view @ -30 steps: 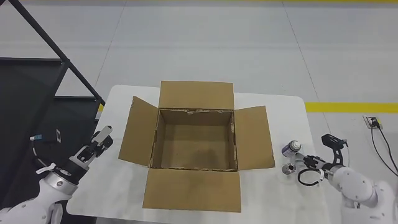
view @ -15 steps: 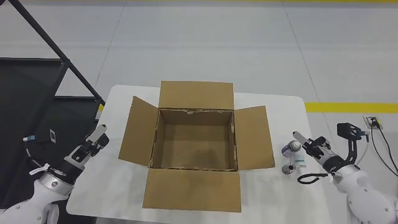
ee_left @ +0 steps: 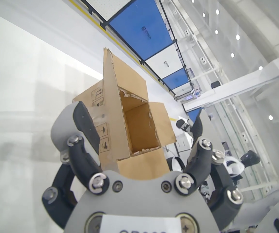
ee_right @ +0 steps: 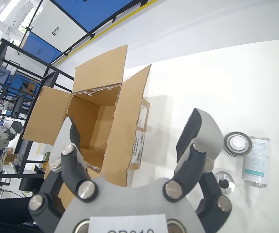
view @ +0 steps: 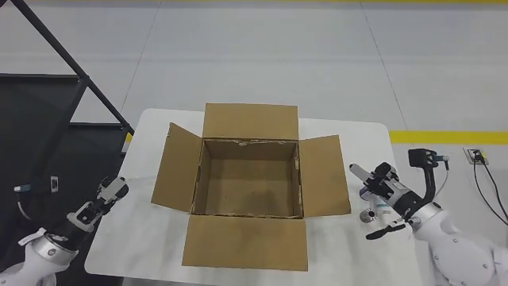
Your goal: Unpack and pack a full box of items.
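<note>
The open cardboard box (view: pixel 248 184) sits on the white table (view: pixel 365 139) between the two claws, all four flaps spread outward and its brown floor showing. The right gripper (view: pixel 361 201) hangs above the table just beside the box's nearest flap, its fingers spread wide and holding nothing. A clear labelled bottle (ee_right: pixel 255 161) lies on its side close to this claw, apart from its fingers, and a small round metal cap (view: pixel 367 217) rests just beside the bottle (cap and bottle look barely separated). The left gripper (view: pixel 117 188) is beyond the box's opposite flap, at the table's edge, also open and holding nothing.
</note>
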Robot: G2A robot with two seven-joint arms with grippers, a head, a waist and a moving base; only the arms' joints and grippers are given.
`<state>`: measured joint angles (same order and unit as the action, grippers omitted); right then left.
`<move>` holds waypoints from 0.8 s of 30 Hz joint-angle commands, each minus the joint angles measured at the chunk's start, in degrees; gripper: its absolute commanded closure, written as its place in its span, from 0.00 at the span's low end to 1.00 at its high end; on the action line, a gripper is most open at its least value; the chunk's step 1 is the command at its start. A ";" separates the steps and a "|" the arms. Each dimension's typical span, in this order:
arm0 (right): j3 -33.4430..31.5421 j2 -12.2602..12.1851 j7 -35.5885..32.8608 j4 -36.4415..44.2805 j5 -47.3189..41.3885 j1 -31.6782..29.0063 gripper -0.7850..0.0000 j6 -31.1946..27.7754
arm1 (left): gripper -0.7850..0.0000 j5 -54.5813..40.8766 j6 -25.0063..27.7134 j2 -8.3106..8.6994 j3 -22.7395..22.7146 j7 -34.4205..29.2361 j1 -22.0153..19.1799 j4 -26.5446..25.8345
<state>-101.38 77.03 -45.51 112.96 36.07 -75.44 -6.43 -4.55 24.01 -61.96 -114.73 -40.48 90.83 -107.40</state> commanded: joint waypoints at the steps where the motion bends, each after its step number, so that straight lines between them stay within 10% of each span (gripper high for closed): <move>1: 0.22 -0.15 0.17 -1.23 -1.32 1.07 0.00 0.34 | 0.00 5.42 7.03 0.26 -1.76 -1.06 1.43 1.87; 9: -3.01 -0.82 1.25 -3.21 -9.57 0.86 0.00 -2.42 | 0.00 39.49 16.56 -0.29 0.27 13.43 4.49 6.01; 16: -3.01 -0.82 1.25 -3.21 -9.57 0.86 0.00 -2.42 | 0.00 40.47 16.24 -0.24 0.27 13.16 4.49 6.04; 24: -3.01 -0.82 1.25 -3.21 -9.57 0.86 0.00 -2.42 | 0.00 65.52 15.91 -0.76 8.42 26.68 5.32 3.94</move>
<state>-104.39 76.21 -44.26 109.75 26.50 -74.58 -8.86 57.32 40.29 -62.59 -108.27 -16.81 96.31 -104.06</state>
